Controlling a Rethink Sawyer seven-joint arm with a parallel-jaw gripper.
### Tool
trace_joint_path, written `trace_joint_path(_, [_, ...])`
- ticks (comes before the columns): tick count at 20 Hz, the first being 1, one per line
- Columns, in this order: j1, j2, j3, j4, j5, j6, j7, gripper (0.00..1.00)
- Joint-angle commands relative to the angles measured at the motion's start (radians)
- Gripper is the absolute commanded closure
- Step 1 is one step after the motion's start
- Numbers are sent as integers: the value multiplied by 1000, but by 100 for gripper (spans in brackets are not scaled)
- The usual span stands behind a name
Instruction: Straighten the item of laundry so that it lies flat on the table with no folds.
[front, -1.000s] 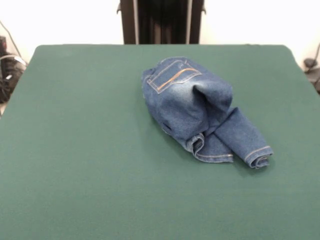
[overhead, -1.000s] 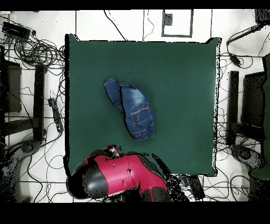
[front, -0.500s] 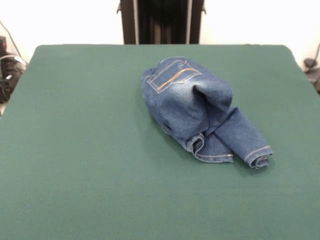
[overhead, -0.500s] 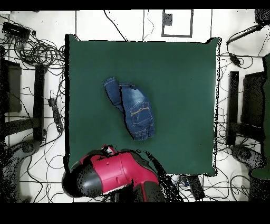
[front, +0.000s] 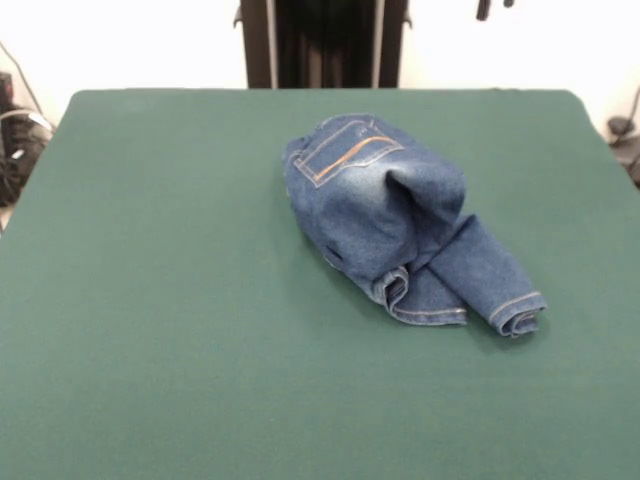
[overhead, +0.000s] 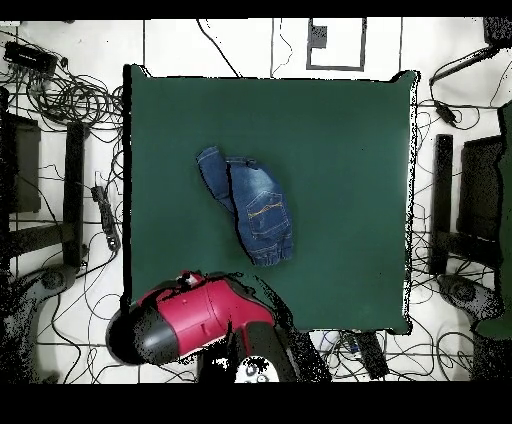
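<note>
Nothing of the straightening looks done. The jeans (front: 400, 220) lie bunched near the middle of the table (front: 150, 300), legs doubled over and cuffs rolled, so all the unfolding is left. Only the gripper (front: 493, 8) tips show, up at the far edge, well apart from the jeans, touching nothing; how far open it is, I cannot tell.

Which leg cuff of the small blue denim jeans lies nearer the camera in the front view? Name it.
The rolled cuff at the picture's right of the small blue denim jeans, lowest in the front view. The other cuff lies tucked against the bunched body, farther back.
</note>
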Motion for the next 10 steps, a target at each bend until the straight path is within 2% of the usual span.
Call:
trace_joint_path(1, [44, 114, -4, -50, -48, -88, 160, 0])
trace_joint_path(10, [132, 242, -76, -122, -22, -147, 214, 0])
